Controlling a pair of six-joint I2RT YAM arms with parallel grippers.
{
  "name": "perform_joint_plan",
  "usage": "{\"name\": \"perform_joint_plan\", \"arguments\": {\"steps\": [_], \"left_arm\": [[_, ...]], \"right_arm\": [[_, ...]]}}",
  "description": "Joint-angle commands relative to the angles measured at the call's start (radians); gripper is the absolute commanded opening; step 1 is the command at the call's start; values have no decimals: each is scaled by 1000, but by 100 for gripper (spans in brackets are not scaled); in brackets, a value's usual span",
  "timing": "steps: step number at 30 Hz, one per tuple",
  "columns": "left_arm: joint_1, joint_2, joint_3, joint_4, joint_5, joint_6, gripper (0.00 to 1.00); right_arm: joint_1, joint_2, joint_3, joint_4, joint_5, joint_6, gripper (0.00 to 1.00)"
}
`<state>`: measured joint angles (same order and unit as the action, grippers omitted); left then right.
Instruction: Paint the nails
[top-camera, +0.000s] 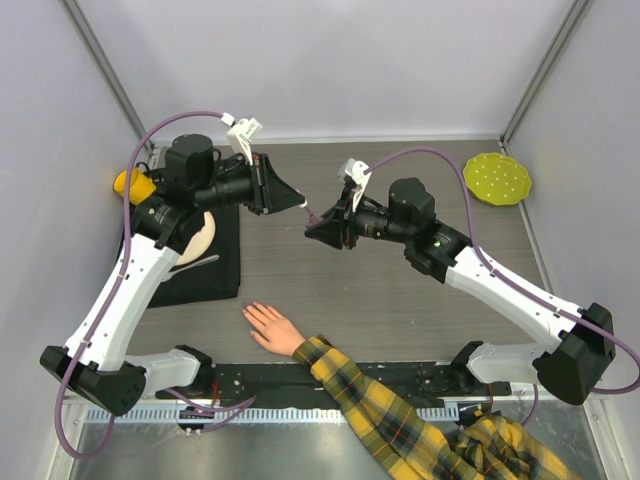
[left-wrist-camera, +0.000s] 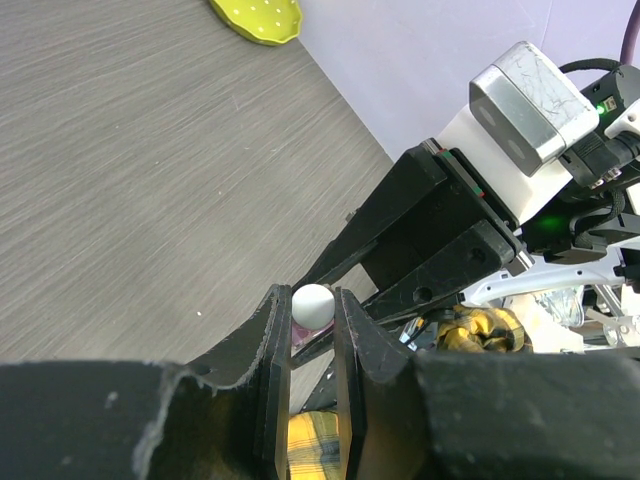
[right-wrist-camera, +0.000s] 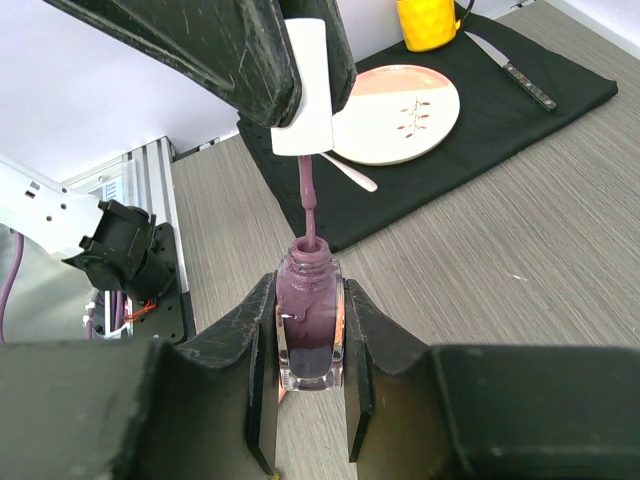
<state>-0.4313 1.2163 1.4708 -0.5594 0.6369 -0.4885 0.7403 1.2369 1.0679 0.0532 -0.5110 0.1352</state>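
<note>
A pale hand (top-camera: 271, 327) with spread fingers and a yellow-black plaid sleeve (top-camera: 380, 405) lies flat on the table near the front; its nails are too small to make out. My right gripper (right-wrist-camera: 310, 330) is shut on a small glass bottle of purple polish (right-wrist-camera: 310, 315), held in the air above the table's middle (top-camera: 318, 228). My left gripper (left-wrist-camera: 312, 310) is shut on the white brush cap (left-wrist-camera: 312, 303). In the right wrist view the cap (right-wrist-camera: 308, 95) sits above the bottle, and its purple brush stem (right-wrist-camera: 306, 205) reaches down into the neck.
A black mat (top-camera: 212, 270) at the left holds a pale plate (right-wrist-camera: 400, 112), a spoon, a knife (right-wrist-camera: 515, 72) and a yellow mug (top-camera: 133, 185). A yellow-green dotted plate (top-camera: 497, 180) lies at the far right. Grey walls enclose the table.
</note>
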Motion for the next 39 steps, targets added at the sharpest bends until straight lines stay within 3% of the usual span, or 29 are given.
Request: {"name": "perform_joint_plan", "arguments": {"steps": [1,39], "left_arm": [[2,-3,22,1,26,11,0],[-44,31,34,-82,79,76,0]], "right_arm": [[7,-28,38,70,-12,9,1],[13,-17,52,85,-20,20,1]]}}
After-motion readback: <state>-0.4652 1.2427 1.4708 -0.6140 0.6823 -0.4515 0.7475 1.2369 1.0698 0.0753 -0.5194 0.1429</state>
